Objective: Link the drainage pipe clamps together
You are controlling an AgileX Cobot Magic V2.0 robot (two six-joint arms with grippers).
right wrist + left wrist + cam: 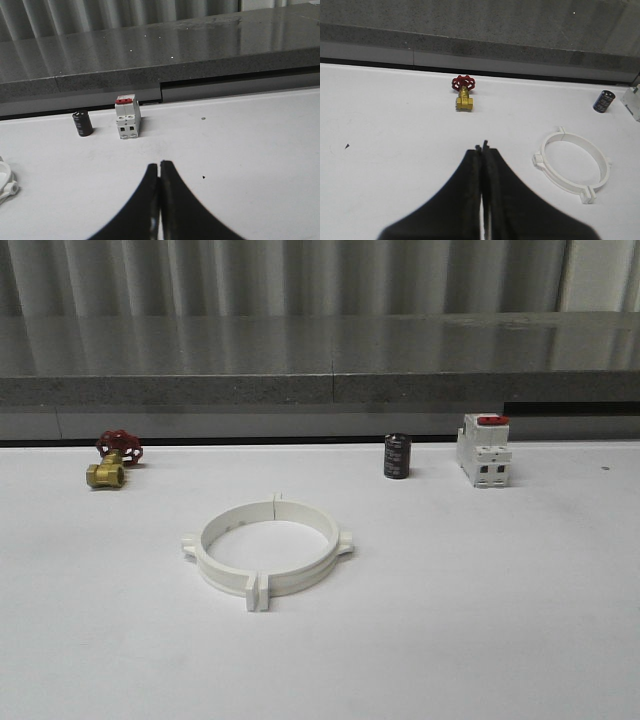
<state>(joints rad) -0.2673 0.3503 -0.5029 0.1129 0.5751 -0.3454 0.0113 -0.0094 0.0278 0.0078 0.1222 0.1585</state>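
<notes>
**A:** Left gripper (483,148) pressed together, holding nothing, parked over bare surface (520,620). Right gripper (159,165) same: fingers pressed together, nothing held. Clamps?

**B:** Drainage pipe clamps (268,547) lie flat, mid-surface, already meeting as one ring. Near flanges (258,592) sit side by side with a thin seam; far joint (279,502) also looks met. One ear on each side. Left wrist view has the ring off to the side of the left gripper, apart from it; right wrist view catches just one ear at the picture's edge.

**A:** So task looks done or nearly. Risk?

**B:** Can't tell whether the halves are locked or just butted together. If just butted, a nudge on one ear or an off-centre push could slide the halves apart or skew the near seam.

**A:** Around it?

**B:** Brass valve (112,460) with red handle back left, black capacitor (397,456) and white breaker (484,450) back right, all well apart from the ring. Grey ledge (320,390) runs along the back edge. Open surface on every side of the ring, most of it in front and to the right.
</notes>
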